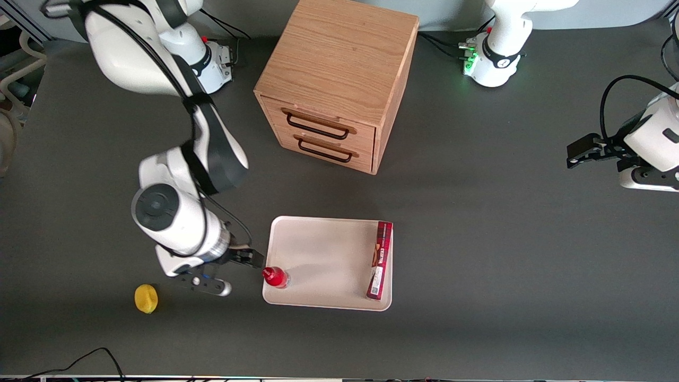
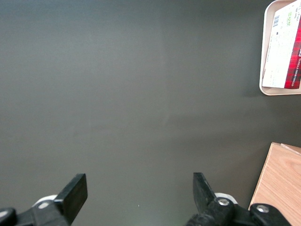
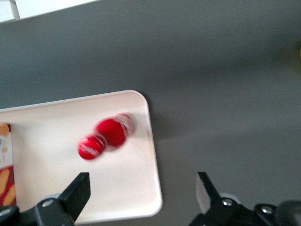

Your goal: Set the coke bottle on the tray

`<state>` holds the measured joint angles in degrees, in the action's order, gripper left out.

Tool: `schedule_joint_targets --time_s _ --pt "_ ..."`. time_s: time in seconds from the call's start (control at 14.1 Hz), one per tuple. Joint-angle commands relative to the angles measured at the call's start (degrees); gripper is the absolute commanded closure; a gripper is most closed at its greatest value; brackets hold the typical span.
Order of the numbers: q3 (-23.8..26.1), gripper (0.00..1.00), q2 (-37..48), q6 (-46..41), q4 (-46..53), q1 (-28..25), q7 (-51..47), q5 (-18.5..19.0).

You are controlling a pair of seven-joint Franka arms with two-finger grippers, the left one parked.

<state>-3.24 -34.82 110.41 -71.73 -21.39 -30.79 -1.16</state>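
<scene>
The coke bottle (image 1: 275,277), small and bright red with a red cap, stands upright on the cream-white tray (image 1: 323,260), in the tray's corner nearest the front camera at the working arm's end. The right wrist view shows the bottle (image 3: 107,135) from above on the tray (image 3: 56,141), close to the rim. My gripper (image 1: 258,259) is open and empty, just outside the tray's edge beside the bottle, apart from it. In the right wrist view its fingers (image 3: 79,192) straddle the tray's corner, holding nothing.
A long dark-red box (image 1: 380,260) lies on the tray along its edge toward the parked arm. A wooden drawer cabinet (image 1: 334,85) stands farther from the front camera. A yellow lemon (image 1: 146,298) lies on the table near my gripper.
</scene>
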Motion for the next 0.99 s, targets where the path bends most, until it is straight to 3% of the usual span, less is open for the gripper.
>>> schedule_joint_targets --time_s 0.0,0.35,0.92 --pt "0.69 0.0 21.58 1.12 -24.98 3.36 7.12 -0.42" --pt "0.69 0.0 42.7 1.47 -44.53 14.35 21.64 -0.68" --pt "0.43 0.0 45.29 -11.07 -37.36 17.09 22.61 0.02"
